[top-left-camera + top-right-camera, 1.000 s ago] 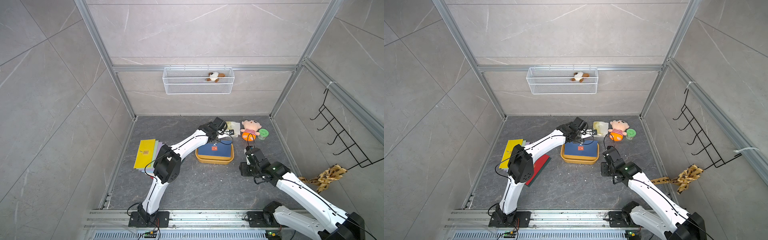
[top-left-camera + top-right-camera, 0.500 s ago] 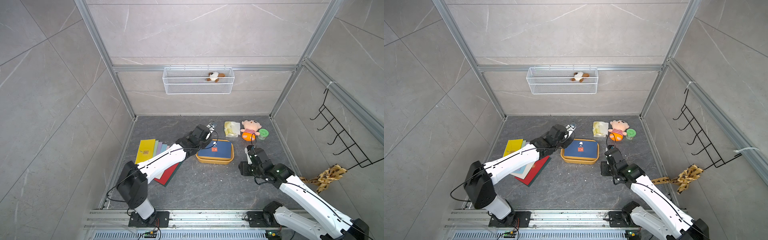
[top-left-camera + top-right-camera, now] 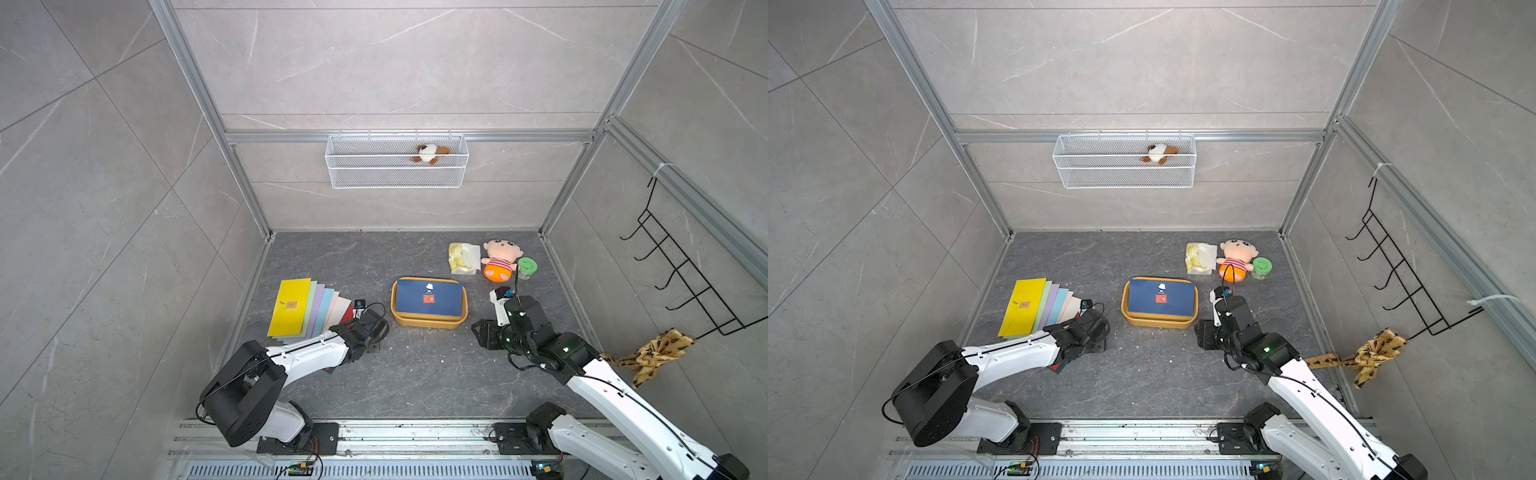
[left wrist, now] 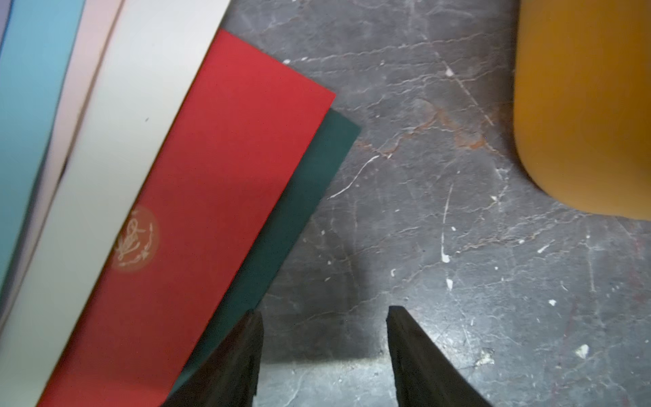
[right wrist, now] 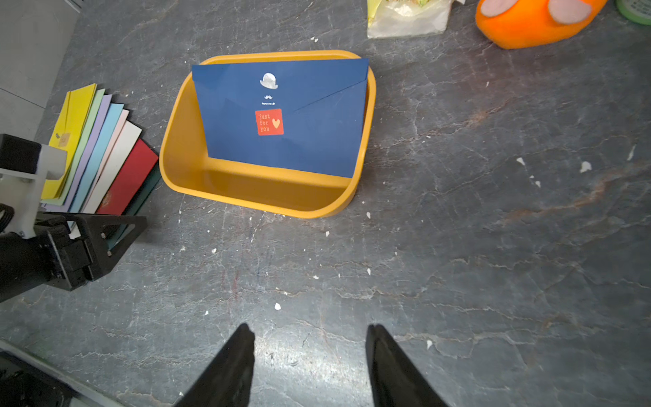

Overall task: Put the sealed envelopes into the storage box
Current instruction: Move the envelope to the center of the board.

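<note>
A fan of sealed envelopes point(image 3: 291, 307) point(image 3: 1023, 305) lies on the floor at the left, yellow on top. Its red envelope point(image 4: 218, 169) and dark green envelope point(image 4: 299, 197) form the right-hand end. A navy envelope point(image 3: 428, 297) point(image 5: 281, 116) leans inside the yellow-orange storage box point(image 3: 428, 325) point(image 5: 253, 197) in the middle. My left gripper point(image 3: 372, 343) point(image 4: 324, 313) hangs open and empty low over the floor, at the dark green envelope's edge. My right gripper point(image 3: 478, 330) point(image 5: 310, 329) is open and empty over bare floor, right of the box.
Behind the box to the right lie a crinkly plastic packet point(image 3: 463, 257), a plush doll point(image 3: 500, 259) and a green jar point(image 3: 527, 268). A white wire basket point(image 3: 397, 166) hangs on the back wall. A black hook rack point(image 3: 681, 282) and a patterned cloth point(image 3: 652, 353) are on the right wall.
My left arm has swung away from above the storage box, toward the front and left to the envelope fan. The navy envelope stays in the box. The right arm has hardly moved.
</note>
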Robot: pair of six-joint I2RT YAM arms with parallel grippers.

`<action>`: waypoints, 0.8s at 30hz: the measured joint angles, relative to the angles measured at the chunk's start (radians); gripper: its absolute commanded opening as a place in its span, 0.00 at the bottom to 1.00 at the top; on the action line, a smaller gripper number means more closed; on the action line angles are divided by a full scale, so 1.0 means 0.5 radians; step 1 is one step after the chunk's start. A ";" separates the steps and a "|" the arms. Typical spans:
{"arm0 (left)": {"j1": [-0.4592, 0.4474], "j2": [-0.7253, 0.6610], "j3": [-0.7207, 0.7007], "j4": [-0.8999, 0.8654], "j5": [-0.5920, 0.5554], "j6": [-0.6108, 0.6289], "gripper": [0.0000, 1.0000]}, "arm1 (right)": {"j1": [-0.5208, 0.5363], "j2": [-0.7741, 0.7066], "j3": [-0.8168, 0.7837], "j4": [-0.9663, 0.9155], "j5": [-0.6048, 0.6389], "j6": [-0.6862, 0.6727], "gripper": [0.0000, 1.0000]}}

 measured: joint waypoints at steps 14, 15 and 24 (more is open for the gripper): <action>1.175 0.008 0.353 0.032 -0.005 -0.079 0.67 | 0.000 -0.001 -0.002 0.037 -0.090 0.059 0.57; 1.252 0.049 0.403 0.040 0.014 -0.076 0.66 | 0.000 -0.001 -0.003 0.037 -0.092 0.060 0.57; 1.607 0.642 0.767 0.046 0.174 -0.059 0.61 | 0.000 -0.083 -0.009 0.028 -0.089 0.056 0.58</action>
